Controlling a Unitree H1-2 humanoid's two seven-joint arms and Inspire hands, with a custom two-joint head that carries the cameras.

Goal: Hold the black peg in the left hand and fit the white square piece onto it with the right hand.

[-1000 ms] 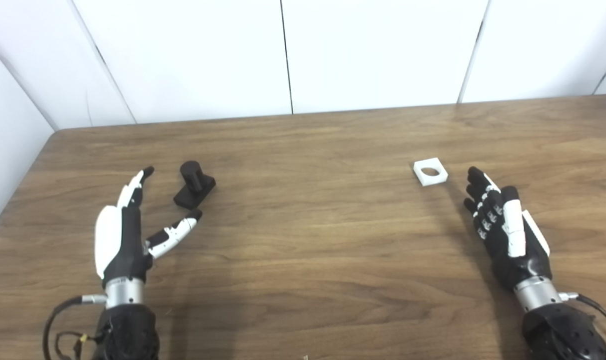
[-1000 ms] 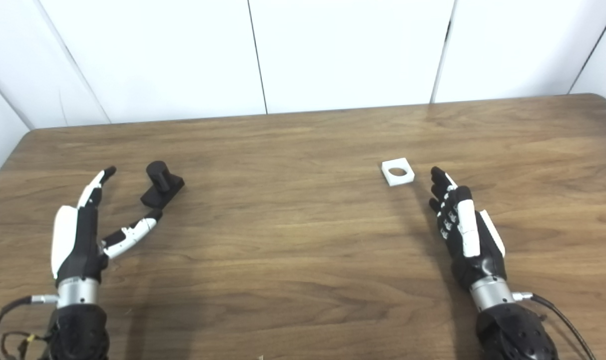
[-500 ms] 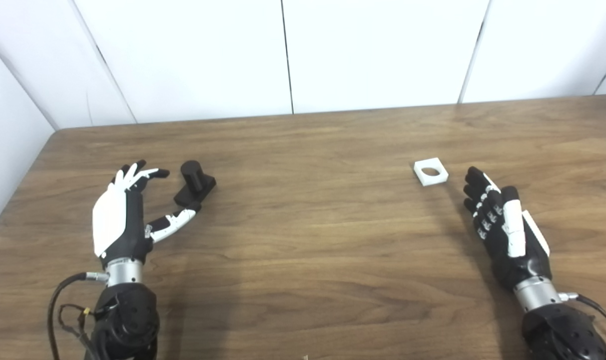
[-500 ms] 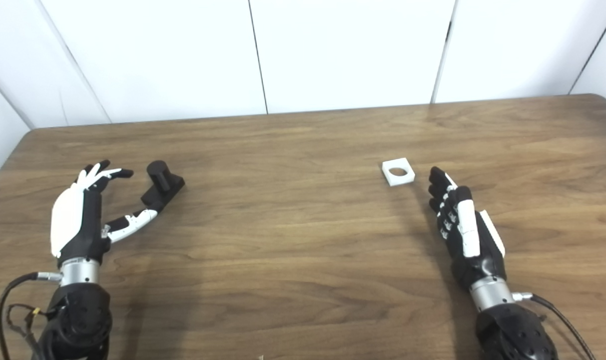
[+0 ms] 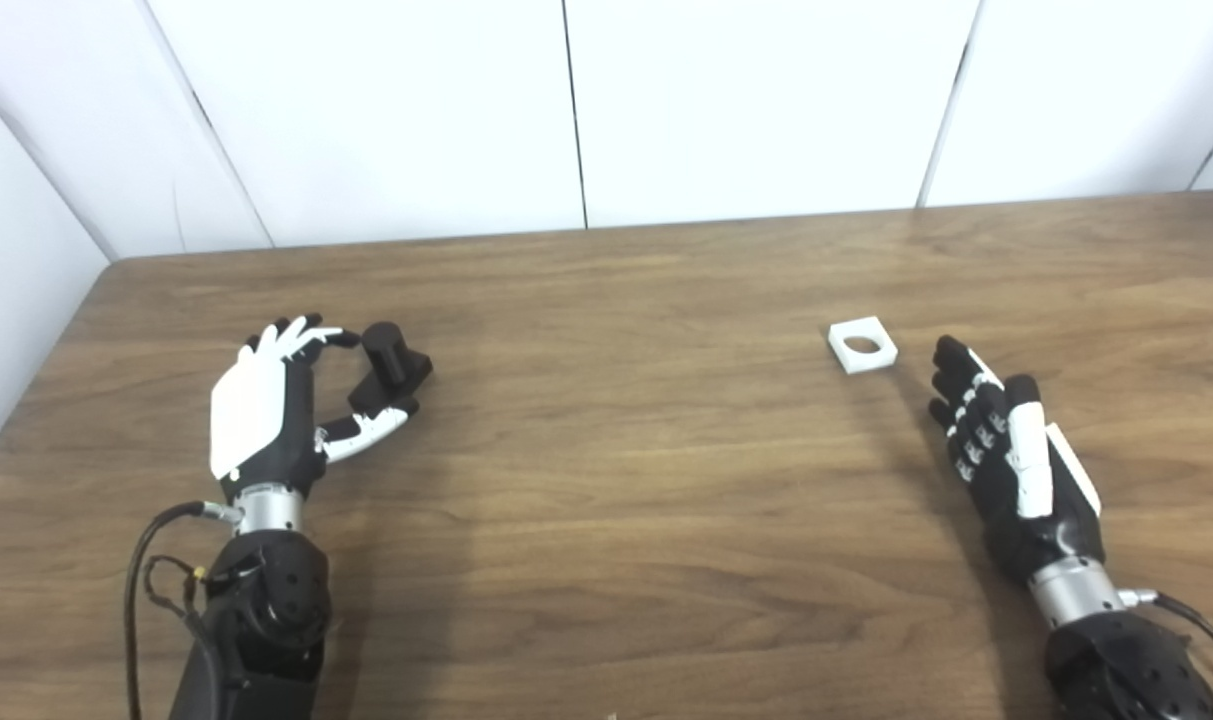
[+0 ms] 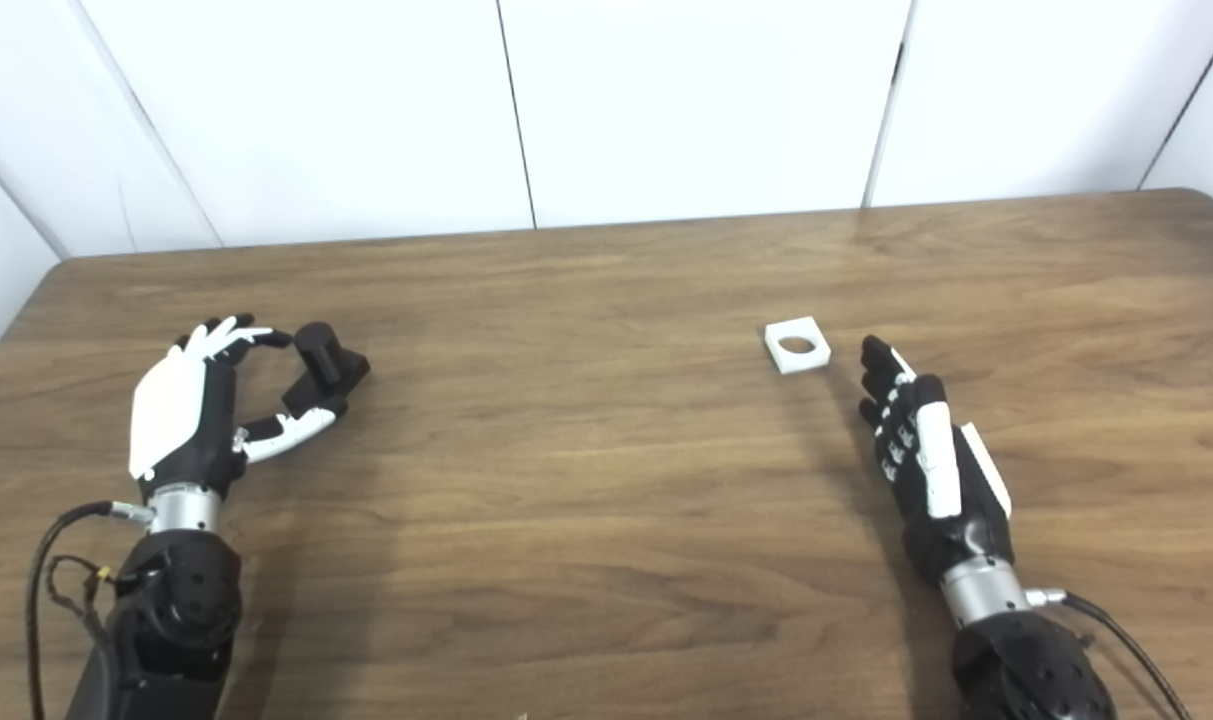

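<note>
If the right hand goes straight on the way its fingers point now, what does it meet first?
Probably the white wall behind the table; the line passes higher than the white square piece.

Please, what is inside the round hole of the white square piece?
Through the hole of the white square piece only the brown wooden table shows; the black peg is not in it. What lies under the piece's solid rim is covered.

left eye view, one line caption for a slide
Left hand reaches for the black peg on the table; right hand waits open beside the white square piece.
</note>
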